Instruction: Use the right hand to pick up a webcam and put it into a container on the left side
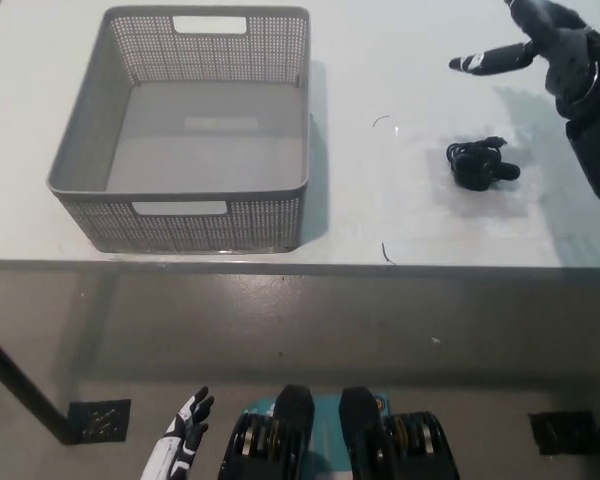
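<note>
**Op A:** White table [430, 230] with grey floor below it. I've got the webcam [482, 165] lying on the table's right part, a small black lump with its cable coiled against it, well apart from the grey basket [280, 120] on the left.

**Op B:** Where's my right hand [550, 40] relative to it?

**Op A:** Up over the far right of the table, beyond the webcam and a bit to its right. It's released, fingers spread, one stretched out toward picture left, holding nothing. So the webcam lies nearer the robot than the hand. I'd judge the next move is to bring it back toward us and down.

**Op B:** Webcam's long axis?

**Op A:** Too small to tell. Left hand [185, 425] rests low at the bottom left, fingers apart, far from everything
</note>
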You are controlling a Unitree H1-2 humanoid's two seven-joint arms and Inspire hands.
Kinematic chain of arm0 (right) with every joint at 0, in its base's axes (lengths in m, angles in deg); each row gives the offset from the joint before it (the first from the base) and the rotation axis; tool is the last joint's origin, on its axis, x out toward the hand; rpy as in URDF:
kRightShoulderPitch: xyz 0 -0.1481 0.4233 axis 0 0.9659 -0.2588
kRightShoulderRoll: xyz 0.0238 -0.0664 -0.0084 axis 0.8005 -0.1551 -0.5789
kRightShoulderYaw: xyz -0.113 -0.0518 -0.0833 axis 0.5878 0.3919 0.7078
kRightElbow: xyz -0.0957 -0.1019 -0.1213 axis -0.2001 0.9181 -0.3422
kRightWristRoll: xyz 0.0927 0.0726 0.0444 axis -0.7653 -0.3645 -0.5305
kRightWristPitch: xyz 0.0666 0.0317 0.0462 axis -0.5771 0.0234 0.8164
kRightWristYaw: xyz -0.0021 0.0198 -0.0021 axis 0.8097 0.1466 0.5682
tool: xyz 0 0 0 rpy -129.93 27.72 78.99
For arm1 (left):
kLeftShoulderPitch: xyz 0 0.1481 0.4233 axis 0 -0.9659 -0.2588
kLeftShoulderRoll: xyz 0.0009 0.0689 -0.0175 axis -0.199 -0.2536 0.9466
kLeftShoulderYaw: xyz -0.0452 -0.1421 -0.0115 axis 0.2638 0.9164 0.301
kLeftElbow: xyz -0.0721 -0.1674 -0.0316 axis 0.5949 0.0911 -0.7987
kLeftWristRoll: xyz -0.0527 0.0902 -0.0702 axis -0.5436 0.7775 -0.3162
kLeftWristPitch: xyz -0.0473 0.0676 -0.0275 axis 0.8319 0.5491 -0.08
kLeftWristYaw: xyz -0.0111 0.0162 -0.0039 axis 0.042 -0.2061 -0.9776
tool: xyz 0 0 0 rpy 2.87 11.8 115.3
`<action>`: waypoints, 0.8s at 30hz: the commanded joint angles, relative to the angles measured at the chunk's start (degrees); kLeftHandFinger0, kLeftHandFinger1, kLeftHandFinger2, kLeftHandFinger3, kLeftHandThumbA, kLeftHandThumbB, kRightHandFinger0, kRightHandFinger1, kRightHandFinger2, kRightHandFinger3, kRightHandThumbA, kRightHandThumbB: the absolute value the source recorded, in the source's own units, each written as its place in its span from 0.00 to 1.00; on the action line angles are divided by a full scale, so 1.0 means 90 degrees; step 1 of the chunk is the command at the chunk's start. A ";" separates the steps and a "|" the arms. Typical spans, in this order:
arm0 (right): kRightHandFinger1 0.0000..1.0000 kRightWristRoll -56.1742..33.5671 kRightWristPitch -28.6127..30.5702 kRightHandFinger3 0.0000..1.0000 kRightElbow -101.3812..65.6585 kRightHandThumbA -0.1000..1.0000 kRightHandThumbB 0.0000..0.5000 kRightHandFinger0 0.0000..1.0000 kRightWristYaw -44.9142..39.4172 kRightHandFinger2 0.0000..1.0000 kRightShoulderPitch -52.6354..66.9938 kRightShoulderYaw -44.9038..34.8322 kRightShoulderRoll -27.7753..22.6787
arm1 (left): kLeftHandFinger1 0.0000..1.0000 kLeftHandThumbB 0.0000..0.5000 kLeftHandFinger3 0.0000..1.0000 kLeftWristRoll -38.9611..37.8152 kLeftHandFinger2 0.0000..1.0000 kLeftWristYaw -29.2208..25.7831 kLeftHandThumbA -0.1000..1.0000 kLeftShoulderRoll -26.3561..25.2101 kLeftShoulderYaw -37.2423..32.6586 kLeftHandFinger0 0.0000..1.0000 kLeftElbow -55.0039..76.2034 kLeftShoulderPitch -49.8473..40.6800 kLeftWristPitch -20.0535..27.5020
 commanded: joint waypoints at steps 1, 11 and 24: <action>1.00 -0.0190 0.0257 1.00 0.0099 0.87 1.00 1.00 0.0229 1.00 -0.0313 0.0056 0.0032 | 1.00 1.00 1.00 -0.0085 1.00 0.0048 1.00 -0.0083 -0.0019 1.00 0.0000 0.0071 0.0241; 1.00 -0.0244 0.0462 1.00 0.0692 0.88 1.00 1.00 0.0383 1.00 -0.0176 0.0237 0.0333 | 1.00 1.00 1.00 0.0003 1.00 0.0000 1.00 -0.0097 -0.0037 1.00 -0.0146 0.0096 0.0241; 1.00 -0.0351 0.0550 1.00 0.1328 0.85 1.00 1.00 0.0612 1.00 0.0153 0.0379 0.0685 | 1.00 1.00 1.00 0.0025 1.00 -0.0026 1.00 -0.0096 -0.0056 1.00 -0.0201 0.0079 0.0241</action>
